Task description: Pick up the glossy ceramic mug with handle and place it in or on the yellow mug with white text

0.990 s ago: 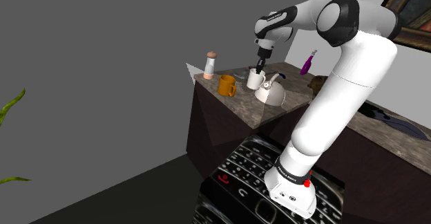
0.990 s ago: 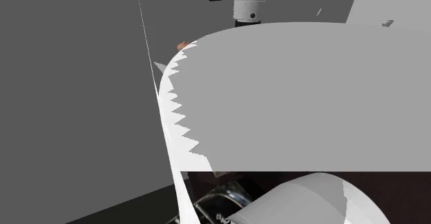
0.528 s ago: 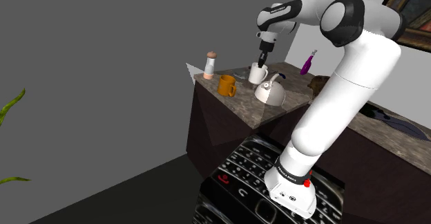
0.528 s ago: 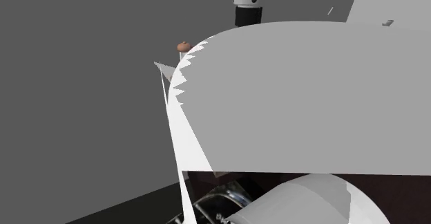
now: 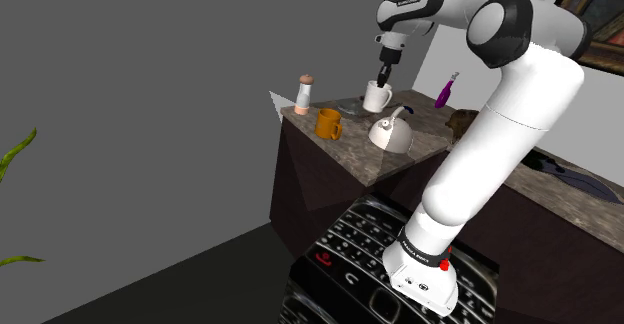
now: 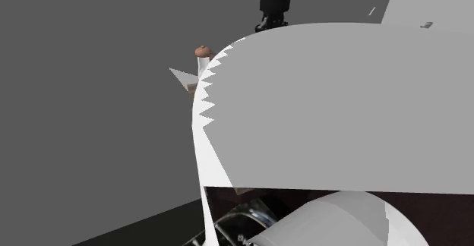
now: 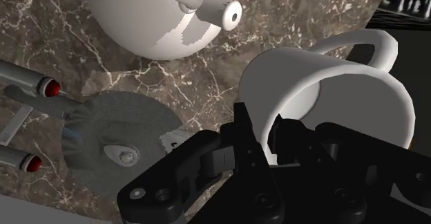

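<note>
My gripper (image 5: 381,83) is shut on the rim of a glossy white mug (image 5: 377,97) with a handle and holds it in the air above the marble counter (image 5: 352,154). In the wrist view the black fingers (image 7: 248,134) pinch the wall of the white mug (image 7: 330,99), one inside and one outside, and the mug hangs tilted. The yellow-orange mug (image 5: 328,124) stands upright on the counter, below the held mug and toward the shoulder view's left, apart from it.
A white kettle (image 5: 392,133) stands on the counter just under the held mug, with its spout seen at the kettle (image 7: 160,16). A grey starship model (image 7: 114,133) lies beside it. A shaker (image 5: 304,94) stands at the counter's far corner. A purple item (image 5: 446,91) stands behind.
The gripper has risen with the white mug, lifting it off the counter and carrying it up and slightly toward the shoulder view's right. The yellow-orange mug and kettle have not moved.
</note>
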{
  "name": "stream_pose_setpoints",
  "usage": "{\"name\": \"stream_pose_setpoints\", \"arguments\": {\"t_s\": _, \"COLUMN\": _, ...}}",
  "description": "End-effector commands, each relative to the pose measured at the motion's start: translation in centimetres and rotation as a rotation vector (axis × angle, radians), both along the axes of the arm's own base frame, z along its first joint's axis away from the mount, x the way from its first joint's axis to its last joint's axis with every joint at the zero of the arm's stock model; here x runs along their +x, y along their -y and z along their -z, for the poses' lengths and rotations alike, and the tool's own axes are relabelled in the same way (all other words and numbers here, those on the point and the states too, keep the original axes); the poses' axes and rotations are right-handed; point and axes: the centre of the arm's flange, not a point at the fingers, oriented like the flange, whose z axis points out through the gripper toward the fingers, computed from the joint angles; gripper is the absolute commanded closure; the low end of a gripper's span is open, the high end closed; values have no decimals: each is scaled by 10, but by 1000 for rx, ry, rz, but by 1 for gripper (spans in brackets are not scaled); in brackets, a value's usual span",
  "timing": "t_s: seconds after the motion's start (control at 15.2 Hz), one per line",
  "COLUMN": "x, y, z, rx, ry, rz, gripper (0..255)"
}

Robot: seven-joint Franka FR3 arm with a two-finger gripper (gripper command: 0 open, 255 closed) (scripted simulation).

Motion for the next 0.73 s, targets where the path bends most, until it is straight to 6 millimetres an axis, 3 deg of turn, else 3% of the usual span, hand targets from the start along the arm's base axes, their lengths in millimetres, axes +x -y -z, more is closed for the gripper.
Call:
{"name": "stream_pose_setpoints", "arguments": {"t_s": 0.0, "x": 10, "y": -8, "z": -6, "rx": 0, "ry": 0, "rz": 0, "gripper": 255}}
{"name": "stream_pose_setpoints", "arguments": {"t_s": 0.59, "x": 111, "y": -77, "z": -26, "rx": 0, "ry": 0, "rz": 0, "gripper": 255}}
{"name": "stream_pose_setpoints", "arguments": {"t_s": 0.66, "x": 111, "y": -77, "z": -21, "rx": 0, "ry": 0, "rz": 0, "gripper": 255}}
